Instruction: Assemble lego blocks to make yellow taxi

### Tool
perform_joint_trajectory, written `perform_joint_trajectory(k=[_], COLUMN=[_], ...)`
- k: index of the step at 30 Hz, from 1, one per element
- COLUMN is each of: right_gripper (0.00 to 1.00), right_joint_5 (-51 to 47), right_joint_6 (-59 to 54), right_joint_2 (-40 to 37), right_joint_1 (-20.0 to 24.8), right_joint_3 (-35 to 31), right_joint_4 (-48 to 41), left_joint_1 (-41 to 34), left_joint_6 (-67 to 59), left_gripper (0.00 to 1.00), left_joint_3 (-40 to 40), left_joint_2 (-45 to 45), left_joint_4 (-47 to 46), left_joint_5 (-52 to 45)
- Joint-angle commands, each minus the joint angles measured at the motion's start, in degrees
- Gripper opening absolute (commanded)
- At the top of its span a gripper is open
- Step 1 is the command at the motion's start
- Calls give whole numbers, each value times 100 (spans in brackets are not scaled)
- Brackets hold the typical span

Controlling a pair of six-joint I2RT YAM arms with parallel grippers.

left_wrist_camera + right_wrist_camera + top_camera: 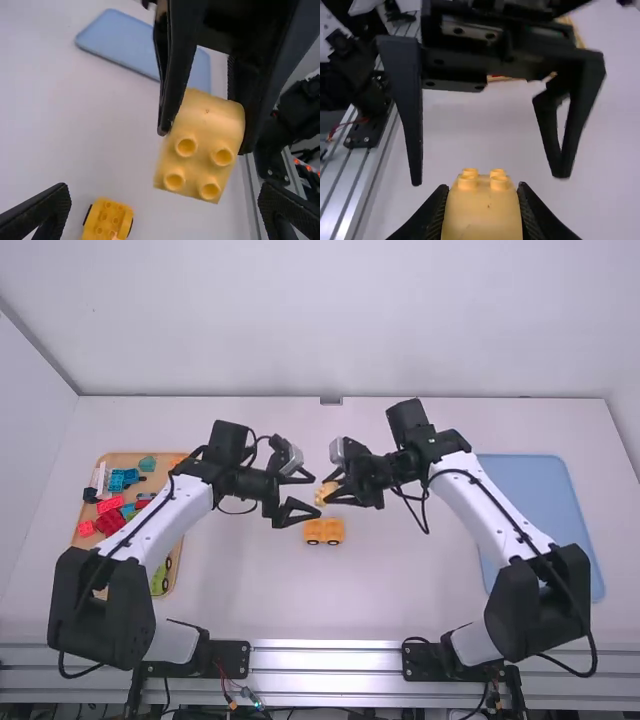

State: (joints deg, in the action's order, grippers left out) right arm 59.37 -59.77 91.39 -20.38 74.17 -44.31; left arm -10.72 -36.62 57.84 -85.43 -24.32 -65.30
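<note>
Just left of the middle in the high view, my left gripper [305, 496] stands open, facing my right gripper [333, 488], which is shut on a yellow block [325, 492]. In the left wrist view the yellow block [202, 145] shows round studs, and my left gripper [165, 215] has its fingers wide apart without touching it. In the right wrist view the yellow block [482, 210] has studs at its far end, between the fingers of my right gripper [482, 210]. Below both grippers, a yellow car body [324, 531] with black wheels rests on the table.
At the left, an orange-brown tray [172, 575] holds red, blue and green blocks, partly under the left arm. A blue tray [535, 490] lies at the right, partly behind the right arm. The two grippers are close together.
</note>
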Motion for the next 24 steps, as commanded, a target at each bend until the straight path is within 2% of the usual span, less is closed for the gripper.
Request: perform_joint_trajectory(k=[1,6,11,17,20,24], right_gripper=[22,20,18,17,13,13], right_joint_5=[13,-72,-94,-92,-85,-83], right_joint_6=[-304,-4,284,417,750,748], right_joint_2=[44,44,44,44,44,46], right_joint_1=[-37,-24,-24,-24,-24,-28], right_joint_3=[195,195,195,195,192,192], right_joint_4=[-7,39,55,-2,125,149], left_joint_1=[-17,-59,-59,-59,-140,-315], left_joint_6=[-651,-752,-1025,-1012,-970,-452], left_gripper=[97,86,69,68,70,68], left_joint_3=[39,37,37,37,37,26], left_joint_2=[2,2,2,2,2,2], left_joint_4=[-31,-28,-31,-11,48,393], left_joint_5=[-308,-343,-529,-586,-555,-133])
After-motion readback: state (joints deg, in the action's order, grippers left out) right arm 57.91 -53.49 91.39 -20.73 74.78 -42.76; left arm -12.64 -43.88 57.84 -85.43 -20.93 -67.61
